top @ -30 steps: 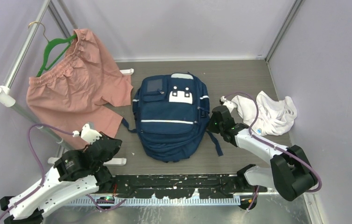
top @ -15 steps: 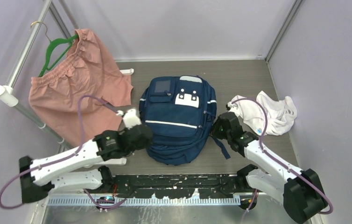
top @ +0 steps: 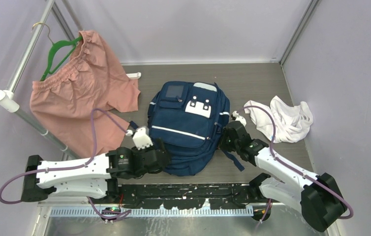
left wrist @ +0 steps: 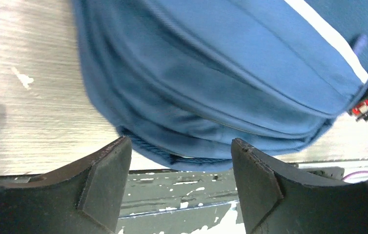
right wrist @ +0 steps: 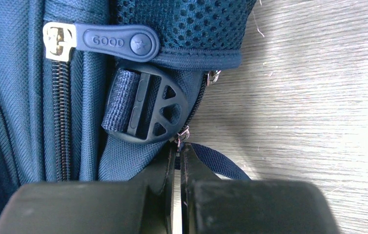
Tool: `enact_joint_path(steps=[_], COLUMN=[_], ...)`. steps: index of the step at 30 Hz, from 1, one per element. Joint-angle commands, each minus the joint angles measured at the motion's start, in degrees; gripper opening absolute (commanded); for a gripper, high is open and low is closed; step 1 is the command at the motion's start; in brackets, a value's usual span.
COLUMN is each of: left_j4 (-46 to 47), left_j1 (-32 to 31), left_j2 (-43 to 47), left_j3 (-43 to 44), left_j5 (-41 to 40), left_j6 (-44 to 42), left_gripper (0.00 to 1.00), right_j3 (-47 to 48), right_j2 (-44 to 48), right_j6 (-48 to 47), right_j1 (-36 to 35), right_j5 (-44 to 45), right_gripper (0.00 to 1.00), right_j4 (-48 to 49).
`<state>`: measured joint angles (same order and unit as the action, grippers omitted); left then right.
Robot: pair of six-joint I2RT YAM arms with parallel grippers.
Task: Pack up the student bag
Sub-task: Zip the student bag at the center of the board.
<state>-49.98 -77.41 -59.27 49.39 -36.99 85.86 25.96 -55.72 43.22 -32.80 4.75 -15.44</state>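
The student bag (top: 186, 128), navy with white stripes and a white patch, lies flat in the middle of the table, tilted a little clockwise. My left gripper (top: 163, 153) is open at the bag's near left corner. In the left wrist view its fingers (left wrist: 179, 146) straddle the bag's bottom edge (left wrist: 221, 73). My right gripper (top: 223, 140) is at the bag's right side. In the right wrist view it (right wrist: 178, 146) is shut on a small metal zipper pull (right wrist: 184, 132), below a strap buckle (right wrist: 145, 105).
Pink shorts (top: 80, 98) on a green hanger (top: 58, 51) hang from a rail (top: 21, 64) at the left. A white cloth (top: 284, 118) lies crumpled at the right, near the wall. A scuffed metal strip (top: 188, 191) runs along the table's near edge.
My left arm swung in from the far left to the bag's near corner, and its gripper opened. The bag shifted right and turned clockwise, with my right gripper still at its side.
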Motion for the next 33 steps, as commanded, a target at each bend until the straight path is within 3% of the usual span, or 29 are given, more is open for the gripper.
enact_joint_path(steps=[1, 4, 11, 12, 13, 14, 15, 16, 21, 25, 30, 32, 33], left_j4=[-2.66, 2.9, 10.87, 12.8, 14.14, 14.93, 14.89, 14.16, 10.29, 1.77, 6.27, 7.47, 7.47], left_j1=[-0.01, 0.04, 0.63, 1.2, 2.14, 3.32, 5.05, 7.2, 17.24, 25.2, 29.93, 29.95, 29.95], left_j2=[6.64, 9.65, 9.91, 9.83, 9.49, 9.18, 8.62, 8.75, 15.66, 19.41, 20.04, 18.45, 17.27], left_j3=[-7.06, -11.09, -15.87, -16.41, -16.84, -16.96, -16.79, -16.37, -14.01, -12.25, -13.54, -12.18, -10.54], left_j5=[-7.35, -7.46, -9.41, -9.12, -8.24, -6.79, -5.34, -3.63, -2.01, -1.26, 3.58, 5.13, 6.14], left_j6=[14.4, 14.87, 14.55, 13.37, 12.57, 11.28, 10.4, 9.21, -3.58, -8.25, -13.39, -15.89, -18.4], left_gripper=[0.77, 0.8, 0.77, 0.72, 0.6, 0.29, 0.04, 0.0, 0.0, 0.0, 0.0, 0.0, 0.12], right_j3=[2.99, 3.55, 3.36, 3.44, 3.48, 3.61, 3.85, 4.29, 8.1, 10.94, 15.46, 17.62, 18.41], right_j2=[-1.66, -2.23, -1.81, -1.71, -1.56, -1.46, -1.47, -1.52, -3.17, -5.68, -9.61, -9.44, -8.65], right_j6=[-0.44, -0.51, 0.27, 0.31, 0.32, 0.24, 0.02, -0.34, -2.88, -4.59, -6.9, -7.29, -7.63], right_j1=[-0.34, -0.42, -0.48, -0.47, -0.44, -0.43, -0.46, -0.45, 1.36, 3.42, 5.34, 5.29, 5.35], right_j5=[-1.3, -1.62, -0.18, 0.04, 0.2, 0.34, 0.72, 1.29, 6.65, 9.76, 11.18, 11.51, 12.11], right_gripper=[0.01, 0.01, 0.01, 0.01, 0.01, 0.01, 0.01, 0.01, 0.01, 0.01, 0.02, 0.27, 0.46], right_j4=[3.48, 3.42, 2.64, 2.43, 2.29, 2.01, 1.78, 1.2, -3.47, -4.91, -6.91, -9.61, -10.93])
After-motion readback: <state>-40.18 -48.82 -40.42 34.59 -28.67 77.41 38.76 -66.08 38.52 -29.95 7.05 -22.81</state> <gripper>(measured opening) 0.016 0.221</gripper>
